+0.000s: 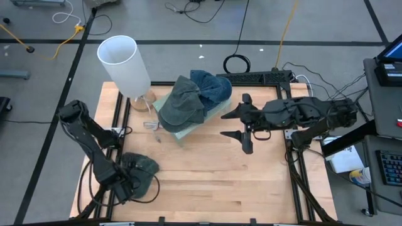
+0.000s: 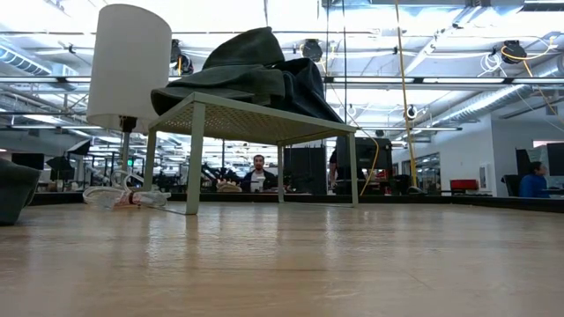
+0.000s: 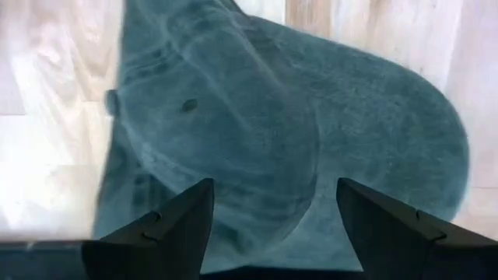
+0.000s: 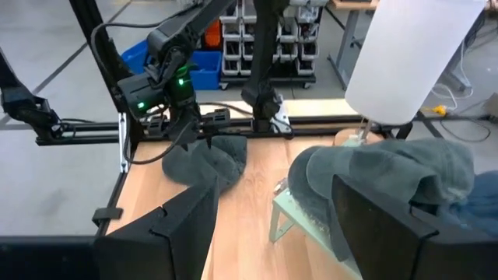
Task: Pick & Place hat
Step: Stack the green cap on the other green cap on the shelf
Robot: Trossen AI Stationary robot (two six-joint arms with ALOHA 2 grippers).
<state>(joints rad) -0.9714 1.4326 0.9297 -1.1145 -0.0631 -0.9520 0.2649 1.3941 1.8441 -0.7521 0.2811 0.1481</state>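
A dark green cap [image 1: 143, 168] lies on the wooden table near its front left corner; it also shows in the left wrist view [image 3: 296, 117], in the right wrist view [image 4: 204, 162] and at the low view's left edge [image 2: 13, 189]. My left gripper [image 3: 272, 187] is open and points down over this cap's crown, one finger on either side. A grey-green cap [image 1: 182, 103] and a blue cap [image 1: 210, 85] rest on a small pale green stand [image 1: 188, 132]. My right gripper [image 1: 227, 124] is open and empty, to the right of the stand. My left gripper comes at the dark green cap from above, its open fingers [image 3: 179, 222] spread over the crown [image 3: 257, 155] beside the brim. The cap lies flat on the table. Whether the fingertips touch the cloth, I cannot tell.
A lamp with a tall white shade [image 1: 122, 59] stands at the far left, next to the stand. A small clear object [image 1: 151, 124] lies by the lamp's foot. Bare wood [image 1: 213, 182] stretches across the middle and front right. People sit in the room beyond [image 2: 257, 172].
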